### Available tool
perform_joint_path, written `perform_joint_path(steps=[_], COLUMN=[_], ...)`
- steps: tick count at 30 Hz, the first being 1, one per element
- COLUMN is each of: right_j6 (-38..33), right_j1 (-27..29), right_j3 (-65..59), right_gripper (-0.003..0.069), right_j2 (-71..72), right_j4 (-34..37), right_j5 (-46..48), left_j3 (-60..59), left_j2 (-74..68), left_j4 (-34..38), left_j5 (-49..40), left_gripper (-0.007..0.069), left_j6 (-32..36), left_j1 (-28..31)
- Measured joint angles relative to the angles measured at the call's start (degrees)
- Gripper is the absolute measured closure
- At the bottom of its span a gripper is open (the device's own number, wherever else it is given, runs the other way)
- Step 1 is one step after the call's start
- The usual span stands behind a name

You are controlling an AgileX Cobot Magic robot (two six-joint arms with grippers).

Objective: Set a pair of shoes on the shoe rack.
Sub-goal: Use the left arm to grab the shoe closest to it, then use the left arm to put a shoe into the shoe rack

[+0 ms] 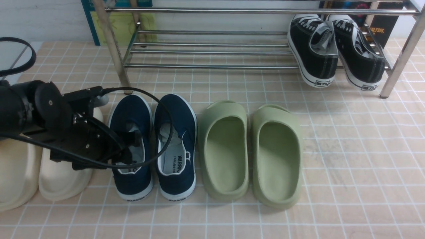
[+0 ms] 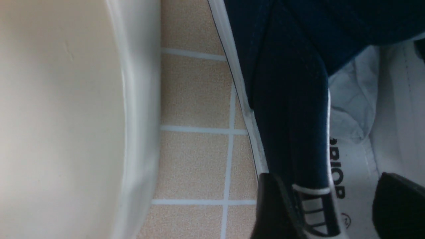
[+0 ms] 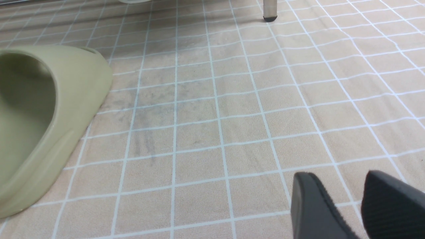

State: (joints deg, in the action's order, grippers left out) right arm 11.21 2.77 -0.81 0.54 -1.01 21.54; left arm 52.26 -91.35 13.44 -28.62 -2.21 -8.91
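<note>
Two navy slip-on shoes stand side by side on the tiled floor, the left one (image 1: 131,113) and the right one (image 1: 176,116), toes toward the chrome shoe rack (image 1: 212,52) at the back. My left gripper (image 1: 131,149) is open at the left shoe's opening. In the left wrist view the left gripper (image 2: 335,212) straddles that shoe's navy side wall (image 2: 292,116), one finger outside and one inside on the white insole. My right gripper (image 3: 352,202) is open and empty above bare tiles; it is out of the front view.
Black lace-up sneakers (image 1: 313,46) sit on the rack's right end. Green slides (image 1: 225,146) lie right of the navy shoes; one shows in the right wrist view (image 3: 40,116). Cream slides (image 1: 63,179) lie under my left arm, close beside the left shoe (image 2: 59,116).
</note>
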Motion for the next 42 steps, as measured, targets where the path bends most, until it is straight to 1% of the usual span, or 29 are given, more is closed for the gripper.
perform_joint_path(steps=[1, 2, 3, 4, 5, 6, 7, 9, 14, 22, 27, 32, 34, 37, 38, 42], right_j6=[0.0, 0.0, 0.0, 0.0, 0.0, 0.0, 0.0, 0.0, 0.0, 0.0, 0.0, 0.0, 0.0, 0.05, 0.05, 0.05], right_j1=[0.0, 0.0, 0.0, 0.0, 0.0, 0.0, 0.0, 0.0, 0.0, 0.0, 0.0, 0.0, 0.0, 0.0, 0.0, 0.0], right_j3=[0.0, 0.0, 0.0, 0.0, 0.0, 0.0, 0.0, 0.0, 0.0, 0.0, 0.0, 0.0, 0.0, 0.0, 0.0, 0.0], right_gripper=[0.042, 0.042, 0.042, 0.042, 0.042, 0.042, 0.042, 0.042, 0.042, 0.042, 0.042, 0.042, 0.042, 0.042, 0.042, 0.042], right_j2=[0.0, 0.0, 0.0, 0.0, 0.0, 0.0, 0.0, 0.0, 0.0, 0.0, 0.0, 0.0, 0.0, 0.0, 0.0, 0.0], right_j4=[0.0, 0.0, 0.0, 0.0, 0.0, 0.0, 0.0, 0.0, 0.0, 0.0, 0.0, 0.0, 0.0, 0.0, 0.0, 0.0], right_j5=[0.0, 0.0, 0.0, 0.0, 0.0, 0.0, 0.0, 0.0, 0.0, 0.0, 0.0, 0.0, 0.0, 0.0, 0.0, 0.0], left_j3=[0.0, 0.0, 0.0, 0.0, 0.0, 0.0, 0.0, 0.0, 0.13, 5.14, 6.97, 8.32, 9.66, 14.58, 14.58, 23.17], left_j2=[0.0, -0.09, -0.38, -0.55, -0.63, -0.63, -0.63, -0.57, 2.14, 10.83, 11.83, 11.83, 11.47, 8.58, 8.33, 0.61], left_j4=[-0.01, -0.18, -0.48, -0.7, -0.9, -1.04, -1.12, -1.17, -1.5, -2.29, -1.42, 1.07, 2.51, 4.75, 4.75, 5.58], left_j5=[0.0, 0.0, 0.0, 0.0, 0.05, 0.05, 0.05, -0.12, -2.69, -8.6, -9.7, -10.85, -11.16, -11.35, -11.35, -9.72], left_gripper=[0.0238, 0.0262, 0.0343, 0.0403, 0.0479, 0.0531, 0.0559, 0.0571, 0.0571, 0.0571, 0.0571, 0.0571, 0.0571, 0.0571, 0.0571, 0.0571], left_j6=[0.0, 0.0, 0.0, 0.0, 0.0, 0.0, 0.0, -0.05, -0.1, -0.22, 0.11, 2.21, 4.24, 6.58, 6.58, 7.36], left_j1=[0.0, 0.0, 0.0, 0.0, 0.0, 0.0, 0.0, 0.0, 0.0, 0.0, 0.0, 0.0, 0.0, 0.0, 0.0, 0.0])
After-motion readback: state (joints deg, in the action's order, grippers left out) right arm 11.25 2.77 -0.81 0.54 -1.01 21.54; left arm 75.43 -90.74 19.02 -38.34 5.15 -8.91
